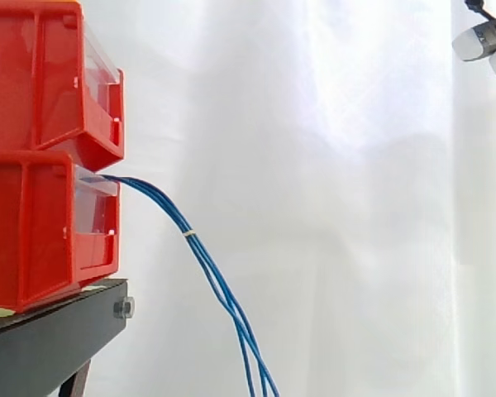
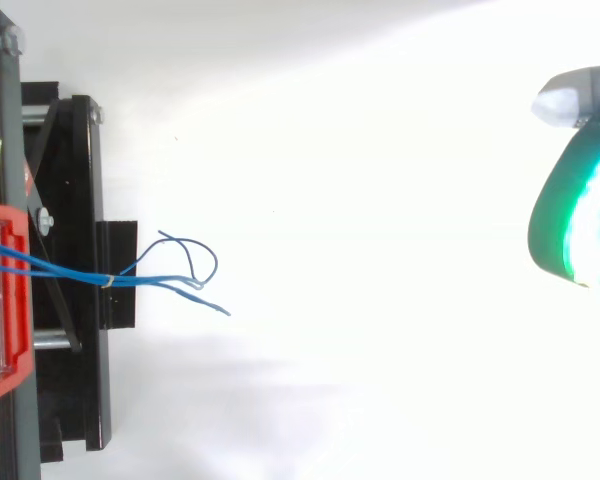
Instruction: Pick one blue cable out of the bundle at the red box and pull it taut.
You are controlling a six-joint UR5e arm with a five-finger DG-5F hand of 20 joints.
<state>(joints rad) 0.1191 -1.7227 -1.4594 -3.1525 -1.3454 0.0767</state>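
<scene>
Two red boxes (image 1: 41, 124) stack at the stand's (image 1: 50, 339) front edge; blue cables (image 1: 202, 256) droop bundled from the lower. Far right, the hand (image 1: 482, 41) hovers well apart, grasp impossible to judge. Reaching is the step; next, isolate one strand.

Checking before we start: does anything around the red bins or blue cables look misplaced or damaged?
Nothing damaged. The thin blue cables hang slack from the lower red plastic bin, bound by a pale tie; beyond it their loose ends splay, one curling into a loop. The robot hand is well clear.
</scene>
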